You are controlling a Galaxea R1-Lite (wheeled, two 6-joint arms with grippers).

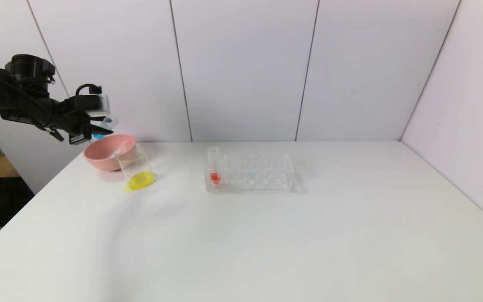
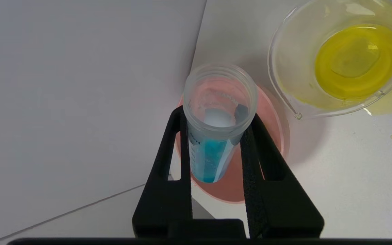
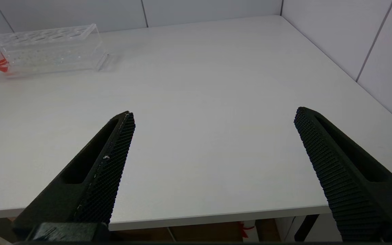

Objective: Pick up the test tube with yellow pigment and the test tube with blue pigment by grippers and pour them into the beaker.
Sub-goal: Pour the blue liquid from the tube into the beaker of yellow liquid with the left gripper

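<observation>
My left gripper (image 1: 99,128) is shut on the test tube with blue pigment (image 1: 108,122) and holds it tilted in the air above the pink bowl (image 1: 103,157). In the left wrist view the gripper (image 2: 216,115) has both fingers pressed on the tube (image 2: 211,160), with blue liquid at its bottom. The beaker (image 1: 134,163) stands against the bowl's right side with yellow liquid in its bottom; it also shows in the left wrist view (image 2: 284,78). A slim clear tube (image 1: 119,150) with no yellow showing lies in the bowl. My right gripper (image 3: 214,115) is open and empty over the table's front edge.
A clear multi-hole rack (image 1: 252,172) stands mid-table with a red-liquid tube (image 1: 214,165) in its left end; it also shows in the right wrist view (image 3: 49,47). A little yellow liquid (image 1: 127,188) lies on the table by the beaker. Walls close the back and right.
</observation>
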